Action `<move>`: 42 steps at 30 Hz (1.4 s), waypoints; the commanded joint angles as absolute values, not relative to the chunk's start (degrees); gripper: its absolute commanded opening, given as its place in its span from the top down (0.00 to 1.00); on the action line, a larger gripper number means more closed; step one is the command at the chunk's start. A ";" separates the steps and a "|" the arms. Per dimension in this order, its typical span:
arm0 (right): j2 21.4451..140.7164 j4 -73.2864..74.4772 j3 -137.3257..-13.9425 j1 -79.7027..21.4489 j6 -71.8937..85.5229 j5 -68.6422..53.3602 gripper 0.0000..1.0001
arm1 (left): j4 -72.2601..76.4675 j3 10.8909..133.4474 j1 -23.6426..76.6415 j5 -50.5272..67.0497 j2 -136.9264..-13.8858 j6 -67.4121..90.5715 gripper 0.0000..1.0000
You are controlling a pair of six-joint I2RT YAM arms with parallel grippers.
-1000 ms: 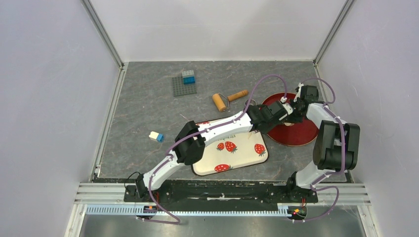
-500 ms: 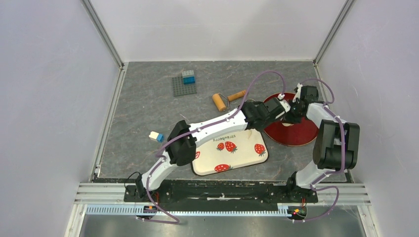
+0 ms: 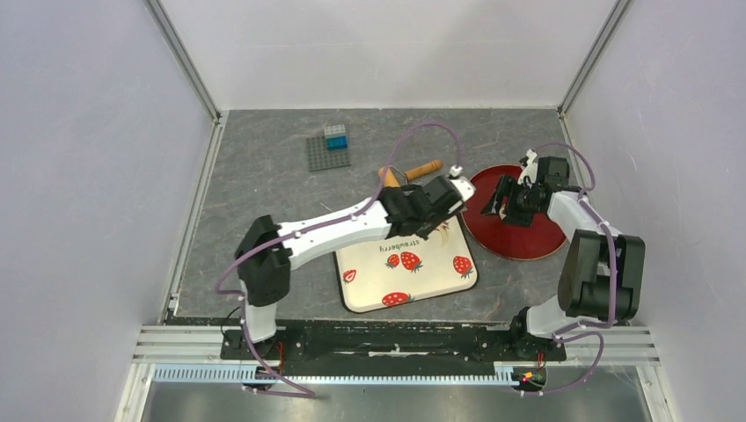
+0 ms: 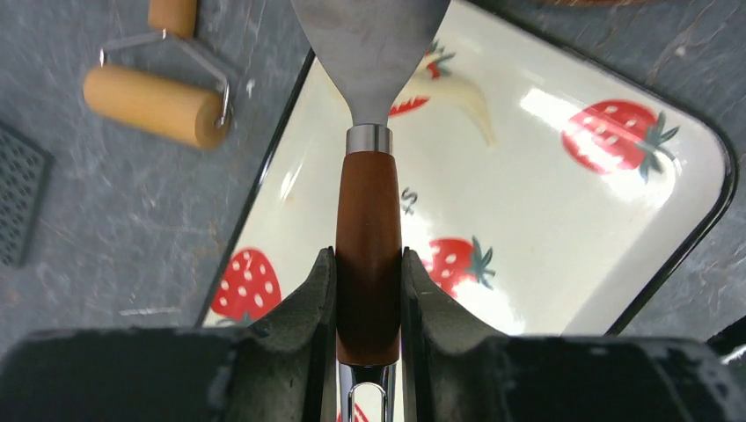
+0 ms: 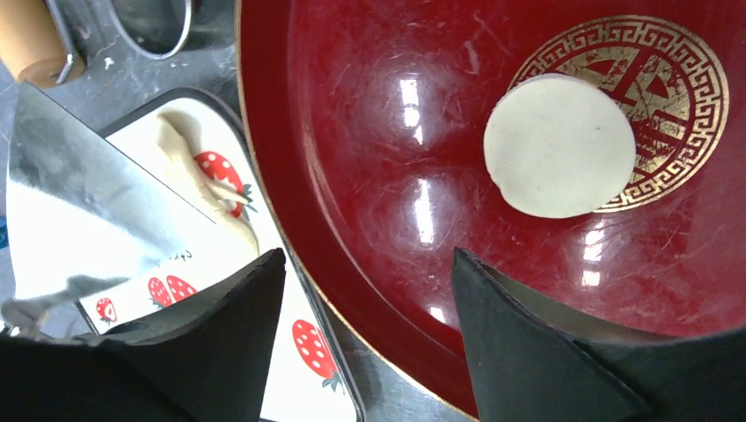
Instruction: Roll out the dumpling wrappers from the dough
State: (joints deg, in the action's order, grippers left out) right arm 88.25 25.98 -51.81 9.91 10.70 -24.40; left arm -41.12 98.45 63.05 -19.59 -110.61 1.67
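At the bottom of the left wrist view, the left gripper [image 4: 369, 264] is clamped on the brown wooden handle of a scraper [image 4: 369, 53]. Its steel blade reaches to the upper edge of the frame over the strawberry tray [image 4: 563, 229]. Just beside the blade, a pale strip of the dough [image 4: 462, 88] lies smeared on the tray. The wooden roller [image 4: 154, 104] rests at upper left on the surface [image 4: 114, 220].

The right gripper [image 5: 365, 264] hangs with jaws well apart and empty above the red plate [image 5: 369, 114]. One of the dumpling wrappers [image 5: 560, 145] lies flat at the upper right of that view, partly on the gold emblem [image 5: 686, 53].

Both pieces look soft, light and tacky. The wrapper would likely fold or tear if pinched, so its free rim, or a blade slid beneath, seems the safest hold.
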 commanded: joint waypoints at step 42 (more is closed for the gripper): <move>72.86 32.43 -45.08 9.80 4.34 -18.49 0.02 | -27.41 41.60 30.57 -21.85 -68.87 32.47 0.85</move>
